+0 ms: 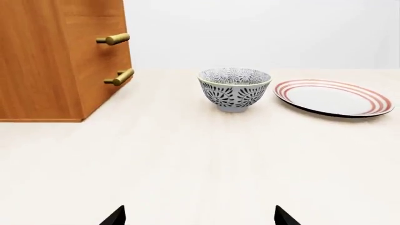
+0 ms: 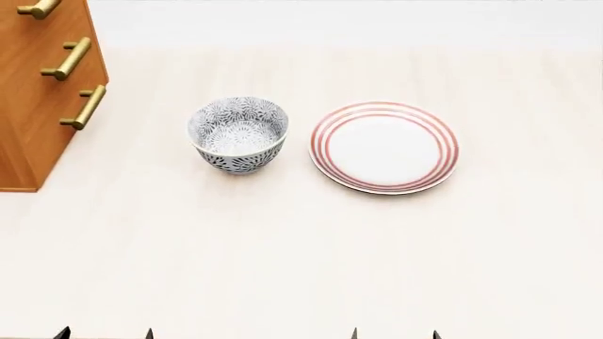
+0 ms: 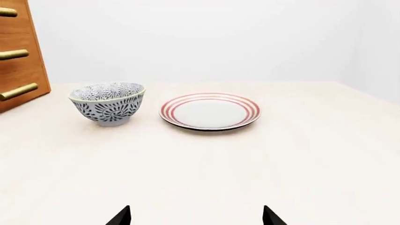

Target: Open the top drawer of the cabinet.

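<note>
1. The left gripper (image 1: 198, 216) shows only as two dark fingertips at the near edge of its wrist view, set wide apart with bare table between them; the jaws are spread and hold nothing.
2. The right gripper (image 3: 196, 216) looks the same in its own wrist view: two dark tips well apart, jaws spread, nothing between them.
3. The cabinet (image 2: 38, 99) stands on the pale table (image 2: 301, 261), well ahead of the left jaws and off to their left side, touching neither gripper.
4. In the head view three brass bar handles run down the cabinet's front. The uppermost, partly cut off by the frame edge, belongs to the top drawer (image 2: 33, 10). As far as this cropped view shows, all three drawer fronts sit flush, so the top drawer appears closed.
5. A patterned blue-and-white bowl (image 2: 239, 134) sits upright, ahead of the gap between the left jaws and well apart from them, to the right of the cabinet.
6. A white plate with red rings (image 2: 383, 147) lies flat just beside the bowl, ahead of the right jaws and apart from them.
</note>
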